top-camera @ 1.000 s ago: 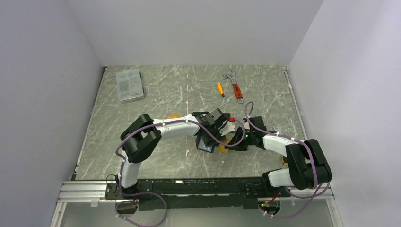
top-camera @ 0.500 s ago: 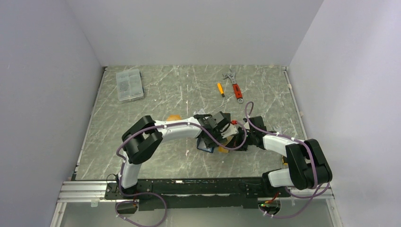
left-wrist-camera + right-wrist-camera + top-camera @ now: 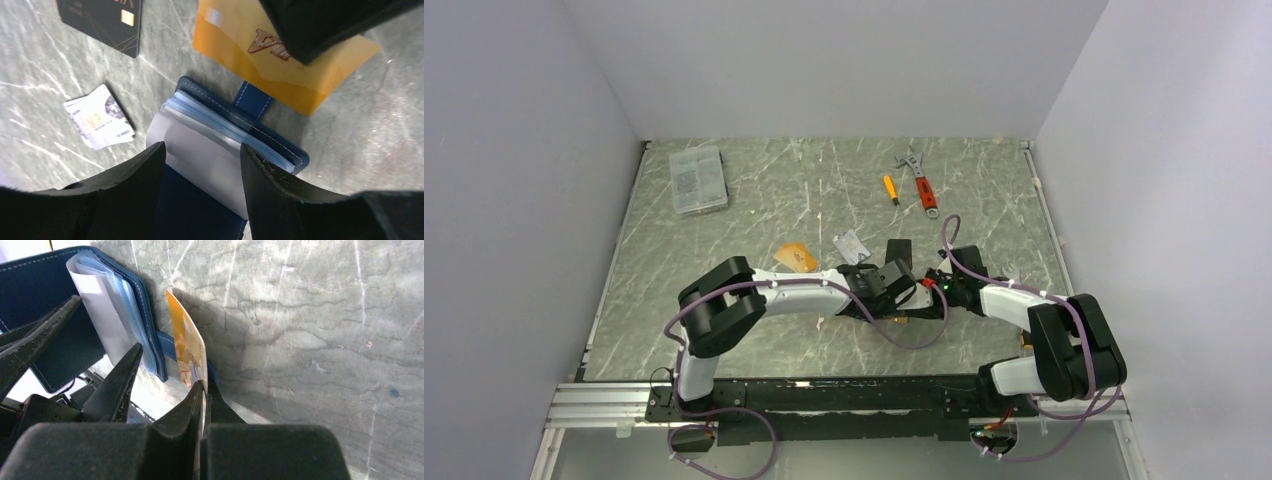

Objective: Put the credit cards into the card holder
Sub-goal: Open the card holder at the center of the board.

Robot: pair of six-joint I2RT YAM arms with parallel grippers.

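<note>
The left arm (image 3: 804,285) swings down toward 6 o'clock, and the left gripper (image 3: 884,296) turns nearly on the spot. Now it sits right over the card holder (image 3: 272,139), so the blue no longer shows from above. The gold card (image 3: 187,347) pinched in the right gripper (image 3: 202,385) is nearly covered too. At 12 o'clock of the arm, three cards come into the open: an orange card (image 3: 795,257), a silvery card (image 3: 852,245) and a black card (image 3: 900,250).
</note>
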